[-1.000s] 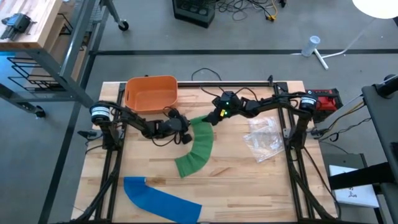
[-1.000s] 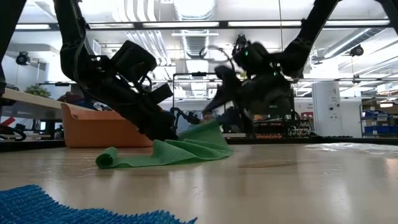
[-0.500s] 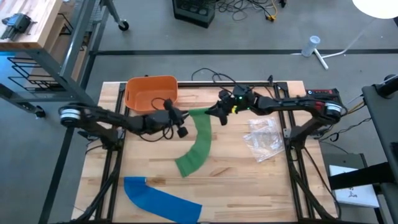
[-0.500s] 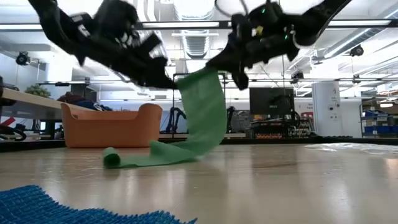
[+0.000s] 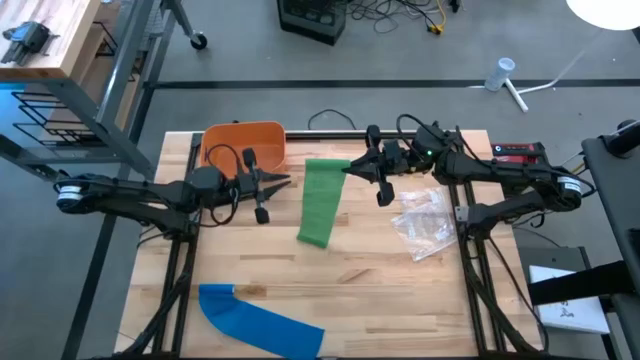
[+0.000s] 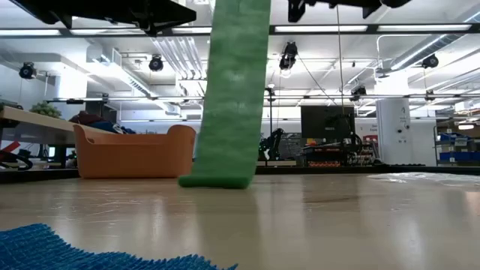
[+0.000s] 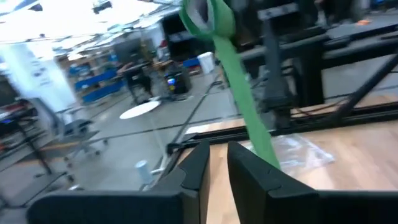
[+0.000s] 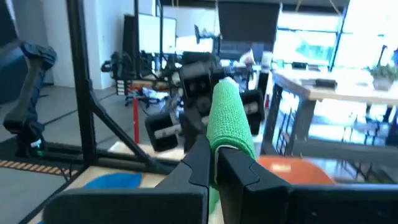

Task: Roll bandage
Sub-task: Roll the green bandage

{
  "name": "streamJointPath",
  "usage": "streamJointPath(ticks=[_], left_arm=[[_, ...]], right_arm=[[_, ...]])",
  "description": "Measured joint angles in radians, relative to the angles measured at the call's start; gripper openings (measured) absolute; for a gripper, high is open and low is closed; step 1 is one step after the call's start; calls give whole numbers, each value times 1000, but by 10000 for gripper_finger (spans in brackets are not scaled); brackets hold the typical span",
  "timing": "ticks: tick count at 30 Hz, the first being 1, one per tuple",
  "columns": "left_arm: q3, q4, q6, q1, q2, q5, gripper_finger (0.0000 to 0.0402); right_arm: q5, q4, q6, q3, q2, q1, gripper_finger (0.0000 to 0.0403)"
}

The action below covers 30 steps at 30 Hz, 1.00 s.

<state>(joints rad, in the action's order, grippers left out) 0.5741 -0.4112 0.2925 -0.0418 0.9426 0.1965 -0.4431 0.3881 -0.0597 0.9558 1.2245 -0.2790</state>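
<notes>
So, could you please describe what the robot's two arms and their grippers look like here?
Both are slim dark arms made of jointed tubular links, with black cables looping along them. The left gripper and right gripper each end in two flat dark fingers. A small green light glows near the right wrist.

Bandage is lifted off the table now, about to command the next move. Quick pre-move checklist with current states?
1. Right gripper shut on the green bandage top end: ok.
2. Left gripper holding the bandage: not ok; it sits apart from the strip, nearly closed on nothing.
3. Bandage hangs straight, lower end on the table: ok.
4. Orange bin away from the strip: ok.
5. Plastic bag clear of the right arm: cannot tell.
6. Blue bandage out of the way: ok.
</notes>
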Motion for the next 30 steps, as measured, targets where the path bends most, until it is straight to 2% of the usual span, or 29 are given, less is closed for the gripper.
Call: streamJointPath(ticks=[7, 12, 20, 23, 28, 30], left_arm=[[-16, -29, -20, -1, 47, -11, 102], [-3, -38, -25, 0, 113, -112, 141], [6, -24, -32, -1, 175, -132, 185], [6, 10, -6, -1, 178, -121, 193], [6, 86, 21, -1, 132, 11, 197], [6, 79, 19, -2, 116, 7, 195]], right_arm=[[-1, 7, -114, 52, 55, 55, 4], [2, 5, -132, 95, 88, 55, 4], [10, -122, -242, 158, 100, 54, 3], [46, -188, -267, 187, 100, 54, 3], [69, -263, -269, 216, 92, 54, 3], [69, -258, -270, 218, 92, 54, 3]])
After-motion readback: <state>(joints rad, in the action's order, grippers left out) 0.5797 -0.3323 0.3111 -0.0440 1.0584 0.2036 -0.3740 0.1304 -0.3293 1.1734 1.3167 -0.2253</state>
